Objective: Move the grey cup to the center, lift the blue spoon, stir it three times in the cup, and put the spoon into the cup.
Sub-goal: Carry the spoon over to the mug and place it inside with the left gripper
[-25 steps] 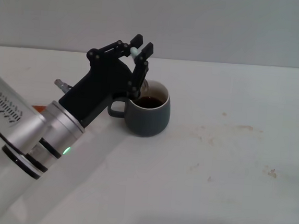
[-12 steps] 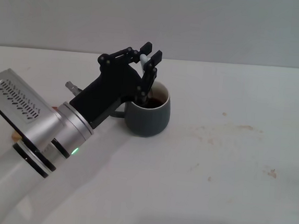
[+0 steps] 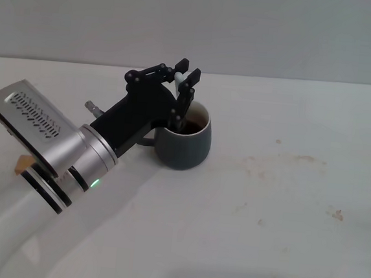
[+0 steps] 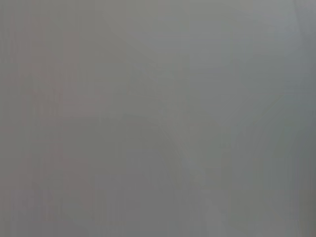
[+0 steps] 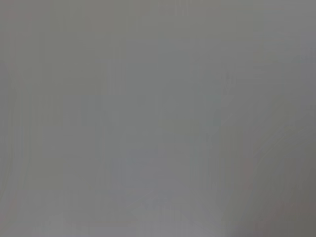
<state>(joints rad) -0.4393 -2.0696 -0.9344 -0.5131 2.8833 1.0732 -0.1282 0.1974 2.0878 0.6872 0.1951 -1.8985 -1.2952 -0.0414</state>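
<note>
Ceramic makes the grey cup (image 3: 184, 141) heavy enough to stay put under stirring, though it would chip if knocked; it stands near the middle of the table (image 3: 283, 212), holding dark liquid. The blue spoon (image 3: 179, 78) is light, stiff and slippery, best pinched high on its pale handle. The left gripper (image 3: 184, 76), at the cup's 10 o'clock rim, has its jaws closed narrowly on that handle. The spoon's bowl is hidden. The right gripper is out of sight.
</note>
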